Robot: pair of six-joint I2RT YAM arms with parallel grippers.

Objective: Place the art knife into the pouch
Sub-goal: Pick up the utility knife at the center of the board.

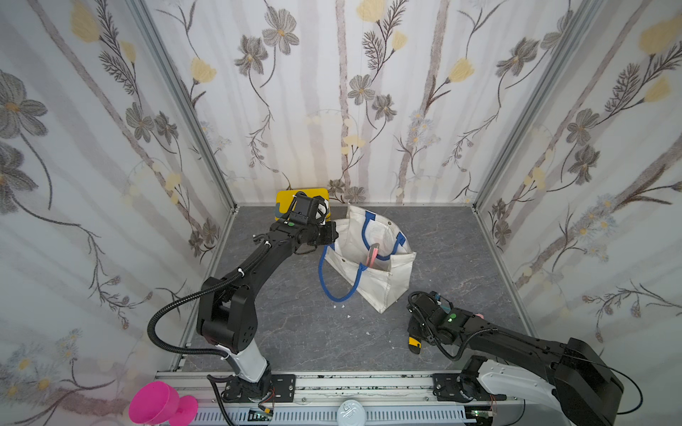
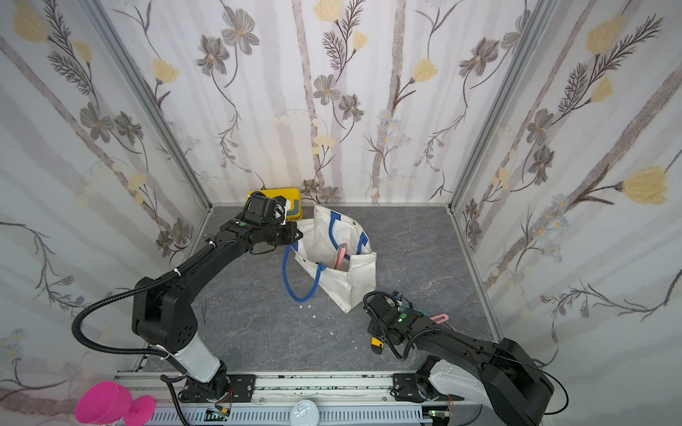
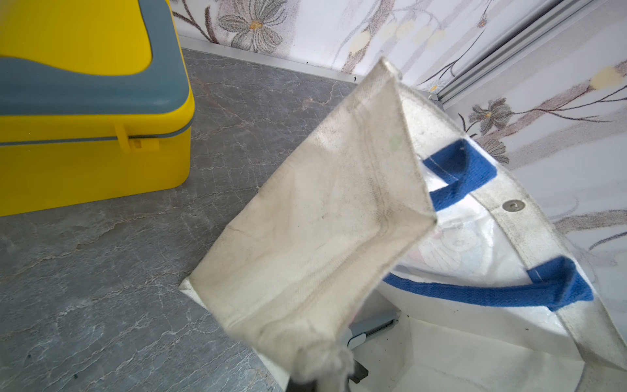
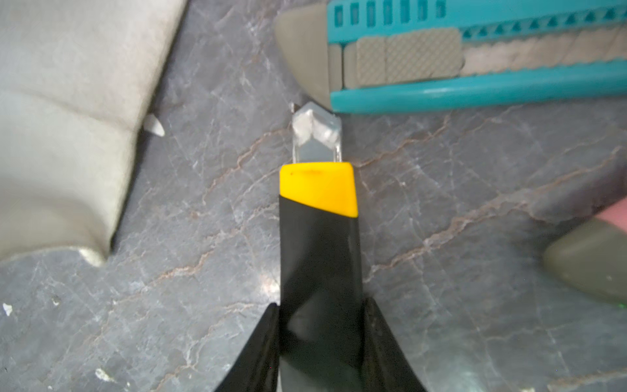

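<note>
The off-white pouch (image 1: 372, 284) (image 2: 350, 284) with blue rope handles stands open on the grey table. My left gripper (image 1: 330, 236) (image 2: 295, 234) (image 3: 322, 376) is shut on its rim, bunching the canvas (image 3: 322, 220). A pink knife (image 1: 372, 254) (image 2: 340, 256) leans inside the pouch, and a grey one (image 3: 369, 327) lies on its floor. At the front right, my right gripper (image 4: 320, 339) is shut on the black-and-yellow art knife (image 4: 319, 237) (image 1: 414, 345) (image 2: 377, 343). The knife lies on the table with both fingers against its sides.
A teal knife (image 4: 475, 57) (image 2: 406, 304) lies just past the held knife's tip, and a pink knife (image 2: 439, 317) lies to the right of it. A yellow box (image 1: 288, 197) (image 3: 84, 101) stands at the back wall. White crumbs dot the table.
</note>
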